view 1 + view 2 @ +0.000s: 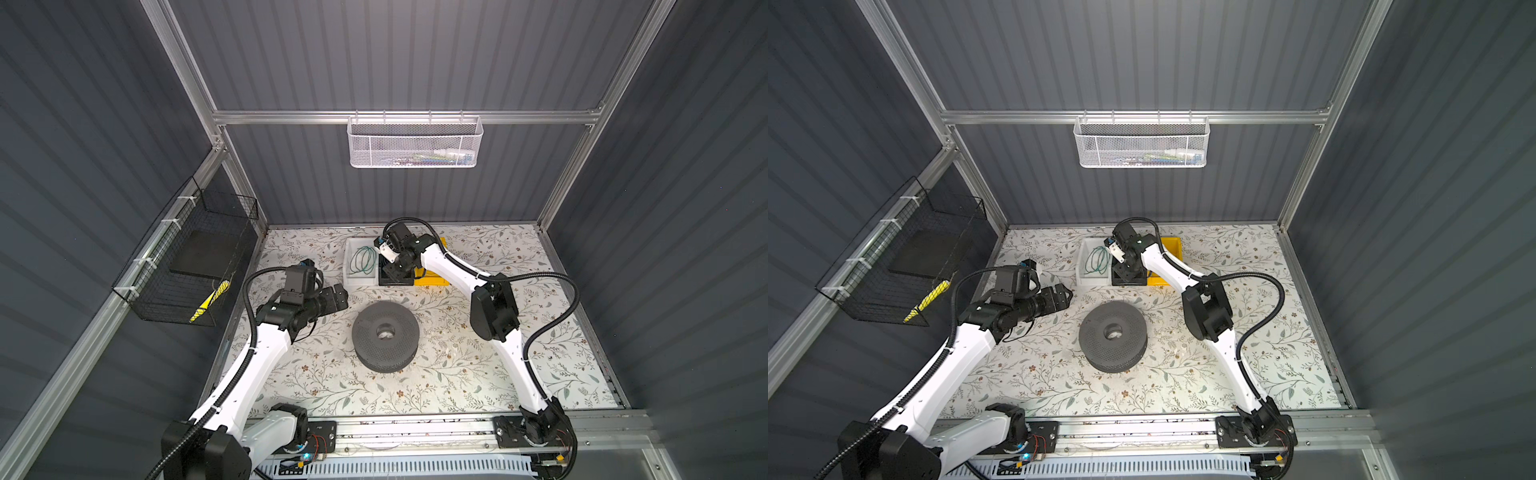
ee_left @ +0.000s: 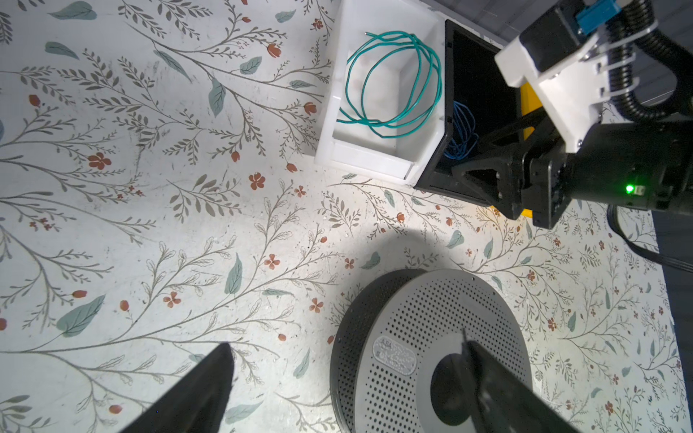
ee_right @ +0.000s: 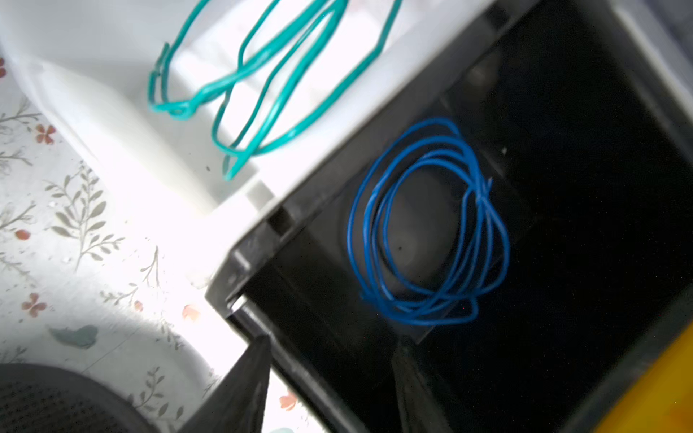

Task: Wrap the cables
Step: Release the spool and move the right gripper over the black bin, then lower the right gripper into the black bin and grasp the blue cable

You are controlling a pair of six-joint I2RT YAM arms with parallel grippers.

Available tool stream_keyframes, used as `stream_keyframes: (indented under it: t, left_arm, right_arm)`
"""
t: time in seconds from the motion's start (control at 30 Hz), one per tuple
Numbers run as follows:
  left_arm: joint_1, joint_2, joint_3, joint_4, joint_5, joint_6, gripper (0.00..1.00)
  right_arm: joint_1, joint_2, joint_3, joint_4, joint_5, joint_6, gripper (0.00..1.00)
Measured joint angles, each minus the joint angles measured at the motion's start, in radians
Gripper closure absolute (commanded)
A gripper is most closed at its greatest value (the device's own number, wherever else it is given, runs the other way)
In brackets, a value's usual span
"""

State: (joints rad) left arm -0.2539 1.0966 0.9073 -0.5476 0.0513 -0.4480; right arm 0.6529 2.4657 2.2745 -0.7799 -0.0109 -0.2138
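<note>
Rail, floral tabletop, blue cable, grey walls

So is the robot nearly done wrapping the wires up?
Hard to say. Looks done: the green wire lies looped in the white bin and the blue wire lies looped in the black bin. In hand: nothing; the right gripper hangs open over the black bin and the left gripper is open near the spool. Left: no wire shows on the spool, so winding there may be what's left.

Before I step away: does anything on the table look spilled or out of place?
Nothing stands out: blue wire coiled inside the black bin, green wire inside the white bin, spool flat on the table.
</note>
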Motion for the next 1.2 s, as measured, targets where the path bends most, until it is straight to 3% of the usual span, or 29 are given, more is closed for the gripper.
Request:
stream_keyframes:
  t: [0.3, 0.53, 0.7, 0.8, 1.2]
  left_arm:
    - [0.0, -0.026, -0.008, -0.014, -0.011, -0.009, 0.04]
    - [0.0, -0.046, -0.008, -0.02, -0.015, -0.009, 0.04]
    - [0.0, -0.066, -0.008, -0.031, -0.027, -0.008, 0.04]
    - [0.0, -0.071, -0.008, -0.037, -0.034, -0.008, 0.04]
    - [0.0, -0.071, 0.018, -0.059, -0.052, -0.005, 0.04]
  right_arm:
    - [0.0, 0.062, 0.052, -0.01, 0.028, -0.006, 0.56]
    - [0.001, 0.064, 0.056, -0.01, 0.054, -0.014, 0.71]
    - [0.001, 0.064, 0.056, -0.006, 0.072, -0.021, 0.93]
    - [0.001, 0.061, 0.056, -0.001, 0.079, -0.019, 0.99]
    - [0.001, -0.139, 0.01, -0.003, 0.064, -0.003, 0.99]
